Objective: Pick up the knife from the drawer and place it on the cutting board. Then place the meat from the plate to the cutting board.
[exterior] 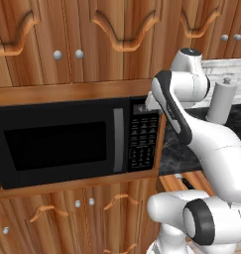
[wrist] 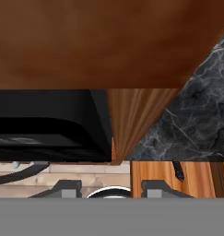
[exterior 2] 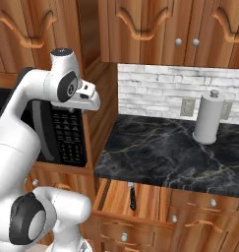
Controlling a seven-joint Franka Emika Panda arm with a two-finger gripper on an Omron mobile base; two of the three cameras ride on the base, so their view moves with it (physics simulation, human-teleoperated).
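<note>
The knife lies on the plain floor of the open drawer, just under the front edge of the black marble counter. Its slim black handle points toward the drawer's front, and a short pale bit shows at the end next to the counter lip; the rest of the blade is hidden beneath that edge. In the hand view the knife appears as a small dark sliver on the orange-brown drawer floor, below the veined counter. The gripper is raised beside the black microwave, well apart from the knife; its two dark fingertips stand with a clear gap between them and nothing is pinched there. A grey paper towel holder stands on the counter against the white tiled wall.
</note>
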